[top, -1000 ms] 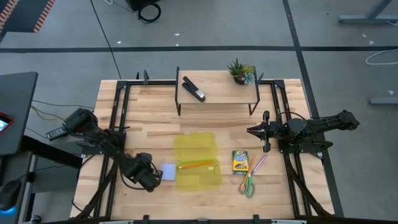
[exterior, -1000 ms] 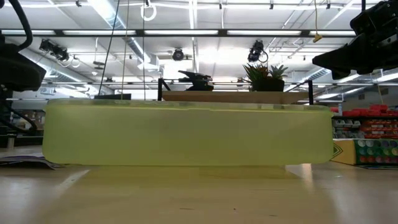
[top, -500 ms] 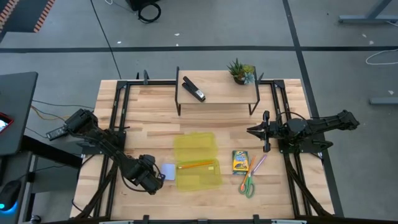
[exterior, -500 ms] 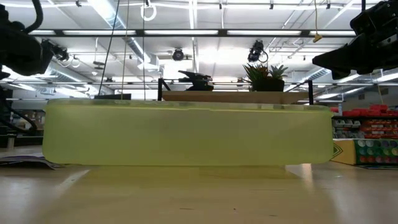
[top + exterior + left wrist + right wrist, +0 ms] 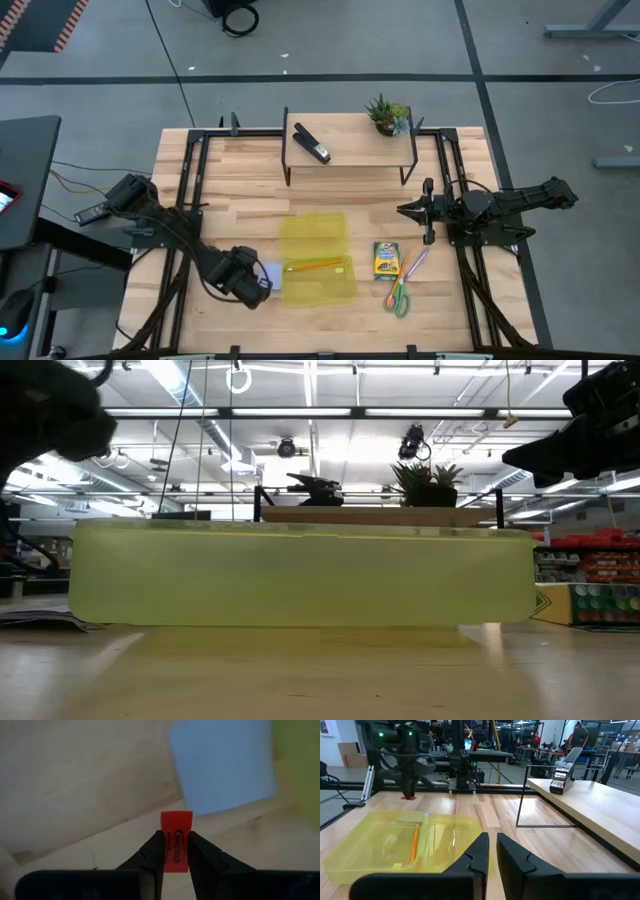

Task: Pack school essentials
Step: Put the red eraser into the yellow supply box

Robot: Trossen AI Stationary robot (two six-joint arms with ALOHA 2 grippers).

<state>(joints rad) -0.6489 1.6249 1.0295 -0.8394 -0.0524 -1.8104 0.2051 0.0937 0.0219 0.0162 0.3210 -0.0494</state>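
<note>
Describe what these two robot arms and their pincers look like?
Both are black, jointed arms with thin cables running along them, mounted at the table's sides. The left gripper and the right gripper each end in two flat, dark, wedge-shaped fingers. No markings show on them.

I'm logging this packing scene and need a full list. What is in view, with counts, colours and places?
plastic case: 1, translucent yellow, open, table centre
pencil: 1, orange, inside the case
notepad: 1, pale blue, left of the case
crayon box: 1, yellow-green, right of the case
scissors: 1, green-handled, near the crayon box
pen: 1, purple, beside the scissors
stapler: 1, black, on the shelf
plant: 1, green, on the shelf
eraser: 1, red, in the left gripper's jaws
left gripper: over the table just beside the notepad
right gripper: shut, empty, waiting at right
</note>
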